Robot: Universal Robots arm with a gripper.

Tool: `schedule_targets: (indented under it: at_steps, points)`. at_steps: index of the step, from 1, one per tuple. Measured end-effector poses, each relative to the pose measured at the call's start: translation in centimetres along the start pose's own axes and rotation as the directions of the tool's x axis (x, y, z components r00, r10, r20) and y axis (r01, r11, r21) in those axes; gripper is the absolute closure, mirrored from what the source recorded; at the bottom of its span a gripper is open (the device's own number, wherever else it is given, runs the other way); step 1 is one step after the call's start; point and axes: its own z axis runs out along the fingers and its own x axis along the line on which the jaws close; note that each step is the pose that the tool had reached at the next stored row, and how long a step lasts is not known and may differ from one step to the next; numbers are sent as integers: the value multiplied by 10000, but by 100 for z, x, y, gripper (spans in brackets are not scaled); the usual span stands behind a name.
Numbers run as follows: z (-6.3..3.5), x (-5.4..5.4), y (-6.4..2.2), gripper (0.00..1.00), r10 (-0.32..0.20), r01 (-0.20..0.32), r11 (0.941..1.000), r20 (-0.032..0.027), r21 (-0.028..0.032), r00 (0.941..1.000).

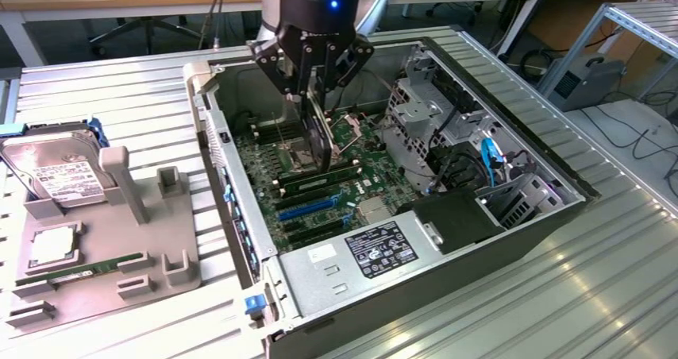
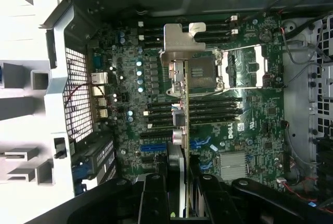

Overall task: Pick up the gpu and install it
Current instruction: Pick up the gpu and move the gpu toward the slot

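Observation:
My gripper (image 1: 314,85) hangs over the open computer case (image 1: 228,208), shut on the gpu (image 1: 317,137). The card is held upright and edge-on, its lower edge above the green motherboard (image 1: 371,180) near the processor socket. In the wrist view the gpu (image 2: 185,125) runs as a thin edge away from my gripper (image 2: 182,195), with its silver metal bracket (image 2: 179,44) at the far end. The black fingers (image 2: 155,195) press on both sides of the card. The blue expansion slot lies beneath it on the board.
A grey holder tray (image 1: 117,240) at the exterior view's left carries a hard drive (image 1: 59,176), a processor (image 1: 53,246) and a RAM stick (image 1: 79,270). Inside the case are the power supply (image 1: 366,252), a drive cage (image 1: 424,105) and loose cables (image 1: 487,160).

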Motion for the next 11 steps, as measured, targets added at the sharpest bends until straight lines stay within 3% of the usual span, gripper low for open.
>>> schedule_targets:
  at_steps: [11]
  points:
    - [49, -22, 14, 73, -1, 1, 10000, 4, 48, 10000]
